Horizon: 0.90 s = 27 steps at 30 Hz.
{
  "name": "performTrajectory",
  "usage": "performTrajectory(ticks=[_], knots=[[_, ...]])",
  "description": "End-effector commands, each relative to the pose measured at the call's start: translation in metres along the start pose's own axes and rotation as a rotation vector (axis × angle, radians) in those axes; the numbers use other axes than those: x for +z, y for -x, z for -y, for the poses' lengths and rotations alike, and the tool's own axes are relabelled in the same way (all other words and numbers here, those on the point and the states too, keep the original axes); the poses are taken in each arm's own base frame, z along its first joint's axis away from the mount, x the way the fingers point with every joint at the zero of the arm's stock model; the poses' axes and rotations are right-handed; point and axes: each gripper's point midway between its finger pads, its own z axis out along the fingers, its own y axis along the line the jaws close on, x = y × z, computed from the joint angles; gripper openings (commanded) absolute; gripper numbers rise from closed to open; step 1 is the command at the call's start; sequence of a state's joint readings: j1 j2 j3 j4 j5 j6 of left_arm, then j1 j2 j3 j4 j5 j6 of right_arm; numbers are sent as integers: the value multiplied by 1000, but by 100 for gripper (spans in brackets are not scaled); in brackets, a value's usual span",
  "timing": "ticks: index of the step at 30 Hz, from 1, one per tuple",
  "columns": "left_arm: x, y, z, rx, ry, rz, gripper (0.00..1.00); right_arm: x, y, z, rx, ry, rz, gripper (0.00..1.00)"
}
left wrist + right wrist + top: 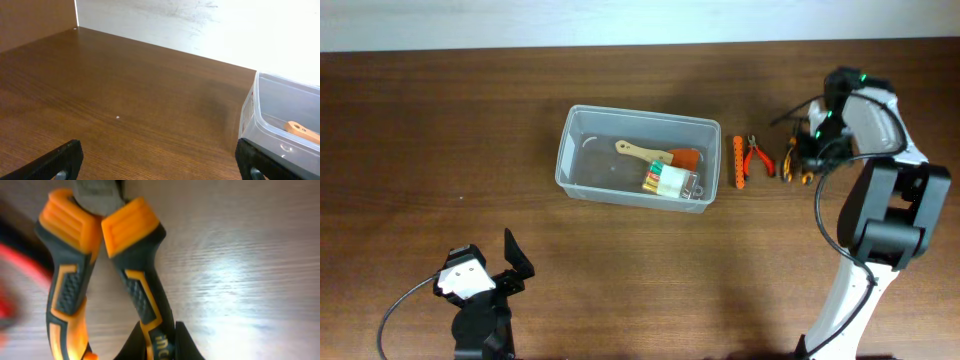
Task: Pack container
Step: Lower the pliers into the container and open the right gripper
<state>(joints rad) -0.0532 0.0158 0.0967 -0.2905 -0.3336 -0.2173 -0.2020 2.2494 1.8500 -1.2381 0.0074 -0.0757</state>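
Nearby, at the table's near edge toward the left corner, the left gripper hangs released, fingers spread wide. Mid-table toward the far edge sits the clear rectangular plastic container, probably light, thin-walled and slick, so best pinched at its rim. Near the right edge the right gripper holds orange-and-black-handled pliers, its fingers closed on them.
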Motion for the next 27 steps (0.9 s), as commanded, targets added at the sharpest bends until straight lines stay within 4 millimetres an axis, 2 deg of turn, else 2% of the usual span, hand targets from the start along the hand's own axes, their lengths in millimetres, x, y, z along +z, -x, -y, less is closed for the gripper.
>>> performTrajectory(ticks=[1,3,4,6,8,10,13,15,18,22,24,27], knots=[[0,-1,0,10,0,0,99,-119,37,-32,-15,33,297,4],[0,-1,0,10,0,0,99,-161,38,-58,-67,64,382,4],[0,-1,0,10,0,0,99,-191,37,-83,-129,93,449,4],[0,-1,0,10,0,0,99,-224,31,-129,-311,139,536,4],[0,-1,0,10,0,-1,99,-239,24,-169,-481,154,582,4],[0,-1,0,10,0,-1,99,-242,10,-213,-676,159,603,4],[0,-1,0,10,0,0,99,-228,-10,-272,-935,151,599,4],[0,-1,0,10,0,0,99,-211,-19,-305,-1087,144,589,4],[0,-1,0,10,0,0,99,-174,-28,-346,-1304,124,562,4],[0,-1,0,10,0,0,99,-121,-27,-376,-1503,91,528,4],[0,-1,0,10,0,0,99,-97,-17,-384,-1517,80,529,4],[0,-1,0,10,0,0,99,-74,-7,-390,-1515,78,523,4]])
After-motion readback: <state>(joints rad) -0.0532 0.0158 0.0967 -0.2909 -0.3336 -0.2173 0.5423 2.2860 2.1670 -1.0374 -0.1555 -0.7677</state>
